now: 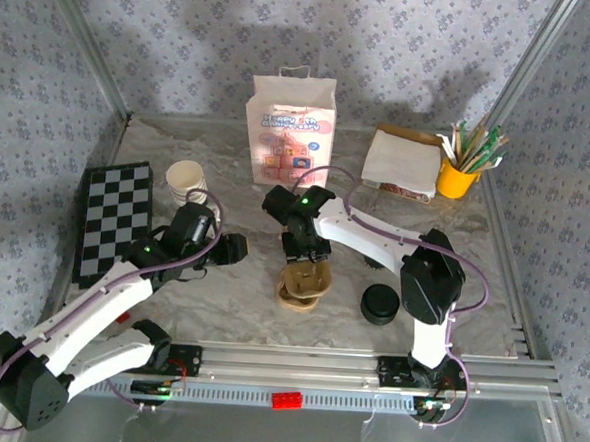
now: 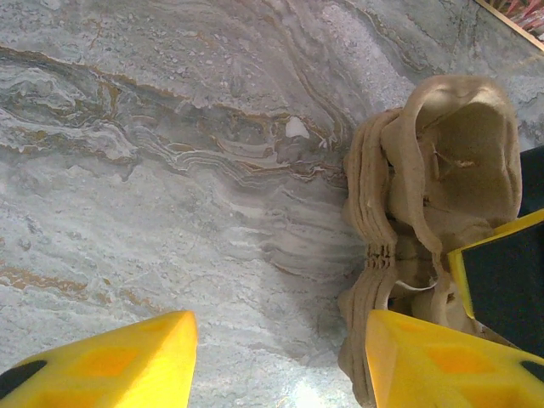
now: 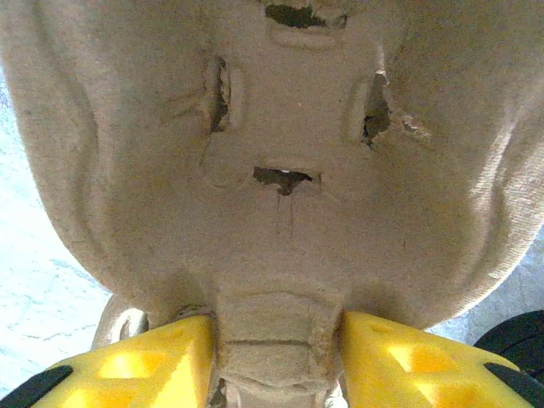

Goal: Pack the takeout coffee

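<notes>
1 cup (image 1: 185, 181) stack, 1 lid (image 1: 380, 304), 1 carrier stack (image 1: 303, 284) and 1 bag (image 1: 289, 131) sit apart.

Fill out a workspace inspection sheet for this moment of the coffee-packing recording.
Surface: marbled tabletop, no spills seen.
Job's things: stack of paper cups at the left, apart from both grippers; black lid flat on the table, right of the pulp carrier.
Clutter: checkerboard, white bag upright at the back, napkin stack, yellow holder of sticks.
Grippers: left gripper open over bare table; right gripper has a finger on either side of the carrier's tab, grip unclear.
Cables: purple cables loop along both arms, no snag seen.
Surroundings: patterned walls, metal frame posts.
</notes>
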Tool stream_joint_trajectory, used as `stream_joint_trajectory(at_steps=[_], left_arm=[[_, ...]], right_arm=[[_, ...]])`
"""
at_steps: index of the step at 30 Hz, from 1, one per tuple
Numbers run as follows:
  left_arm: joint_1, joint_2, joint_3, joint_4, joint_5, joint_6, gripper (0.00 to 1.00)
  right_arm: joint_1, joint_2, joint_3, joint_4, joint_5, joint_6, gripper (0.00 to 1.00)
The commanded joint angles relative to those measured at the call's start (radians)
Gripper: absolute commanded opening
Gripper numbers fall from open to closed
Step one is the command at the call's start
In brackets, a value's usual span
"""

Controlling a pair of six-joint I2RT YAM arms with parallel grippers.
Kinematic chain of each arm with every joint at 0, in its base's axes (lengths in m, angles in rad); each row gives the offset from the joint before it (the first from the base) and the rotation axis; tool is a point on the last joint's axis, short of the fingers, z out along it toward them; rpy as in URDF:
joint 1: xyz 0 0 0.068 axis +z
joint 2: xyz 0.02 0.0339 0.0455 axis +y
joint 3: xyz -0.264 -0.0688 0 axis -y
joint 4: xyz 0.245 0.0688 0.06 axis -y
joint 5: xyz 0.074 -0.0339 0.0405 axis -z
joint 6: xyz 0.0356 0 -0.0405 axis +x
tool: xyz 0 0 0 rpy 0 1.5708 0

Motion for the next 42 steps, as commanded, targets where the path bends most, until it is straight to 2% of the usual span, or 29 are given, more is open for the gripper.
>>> stream_joint_trajectory(at_steps=[1, 10, 17, 21, 28, 36, 42], left_arm=[[0.005, 0.001, 0.039, 0.006, 0.015, -0.009, 0.55], [0.005, 0.001, 0.052, -0.001, 0.02, -0.012, 0.55], [0.0, 0.007, 0.081, -0.001, 0.051, -0.031, 0.54], [-0.032, 0.026, 0.108, -0.001, 0.048, -0.047, 0.53], [-0.228, 0.145, 0.207, -0.008, -0.055, -0.069, 0.52], [-0.441, 0.409, 0.353, 0.059, -0.093, -0.097, 0.47], [-0.525, 0.628, 0.523, 0.01, -0.116, -0.075, 0.44]], right_arm=[[0.0, 0.002, -0.022, 0.004, -0.012, 0.007, 0.44], [0.004, -0.025, 0.009, -0.032, 0.023, -0.008, 0.3], [-0.012, -0.123, 0.01, -0.055, 0.03, -0.01, 0.28], [-0.04, -0.203, -0.016, -0.071, 0.013, -0.01, 0.28], [-0.144, -0.384, -0.107, -0.095, -0.036, -0.03, 0.28], [-0.338, -0.552, -0.183, -0.116, -0.101, -0.097, 0.28], [-0.424, -0.584, -0.195, -0.127, -0.124, -0.141, 0.27]])
